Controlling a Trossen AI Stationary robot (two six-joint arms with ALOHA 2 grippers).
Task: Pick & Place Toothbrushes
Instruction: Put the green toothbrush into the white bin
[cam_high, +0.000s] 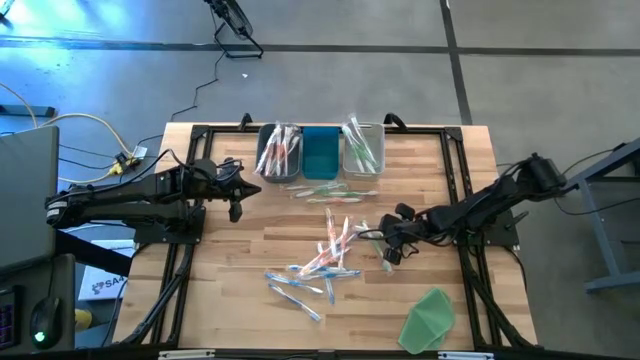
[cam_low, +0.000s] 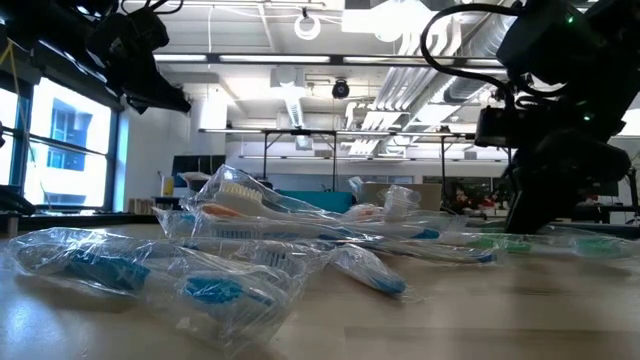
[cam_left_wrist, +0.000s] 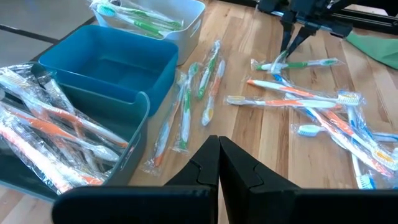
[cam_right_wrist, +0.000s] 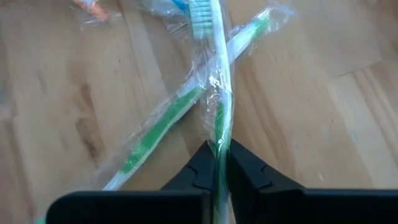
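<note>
Pinching: right gripper (cam_right_wrist: 221, 163) clamps a wrapped green toothbrush (cam_right_wrist: 214, 68) right of the counter's middle.
Left gripper (cam_left_wrist: 219, 163): fingers pressed together, hovering near the far-left corner.
Bins, far edge: grey bin (cam_high: 279, 150) holds orange brushes; blue bin (cam_high: 321, 152) bare; white bin (cam_high: 363, 148) holds green brushes.
Loose toothbrushes (cam_high: 330, 255): scattered mid-counter.
Writing: partly legible "SA" on the white box, lower left in high view.
Green sheet (cam_high: 430, 318): near-right corner, unseen in low view.

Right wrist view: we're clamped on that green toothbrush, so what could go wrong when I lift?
1. The right gripper pinches the wrapped green toothbrush around mid-handle, so it may swivel or slip in its slick wrapper.
2. A second green toothbrush crosses it and their wrappers touch; it may drag along.
3. The green toothbrush bin is already stacked, but a drop while lifting would land back on the counter.
</note>
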